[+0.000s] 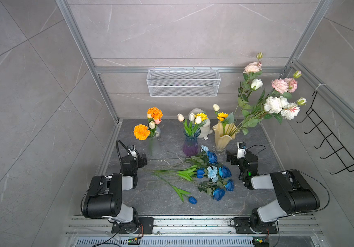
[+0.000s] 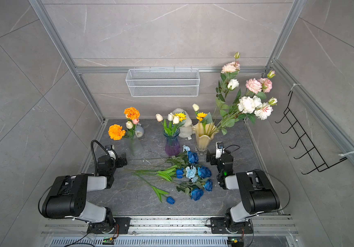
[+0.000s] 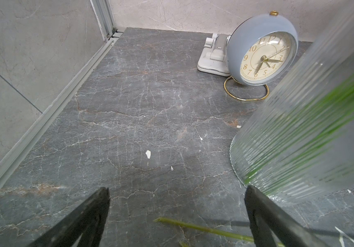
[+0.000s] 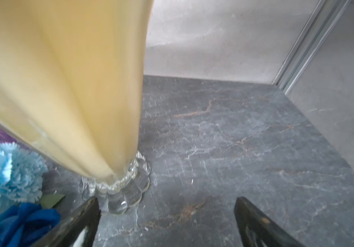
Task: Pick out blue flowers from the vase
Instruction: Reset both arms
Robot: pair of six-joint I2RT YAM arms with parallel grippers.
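Top-heavy fluted amber glass vase (image 4: 64,85) sits just beside the right jaws, which are spread wide, so a careless swing probably tips it. Blue flowers (image 1: 224,171) lie on the dark marble worktop (image 1: 150,201) between both sets of jaws. Ribbed clear glass vase (image 3: 300,128) crowds the left jaws, wide too, easy to clip.

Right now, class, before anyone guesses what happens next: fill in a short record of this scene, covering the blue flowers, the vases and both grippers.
Blue flowers: lying in a heap on the table, none visible in any vase
Clear vase: upright, holds orange marigolds and pale tulips
Purple vase: upright, holds white tulips
Cream vase: upright, holds pink and white roses, a sunflower
Left gripper: open, empty, near the clear vase
Right gripper: open, empty, near the cream vase's foot
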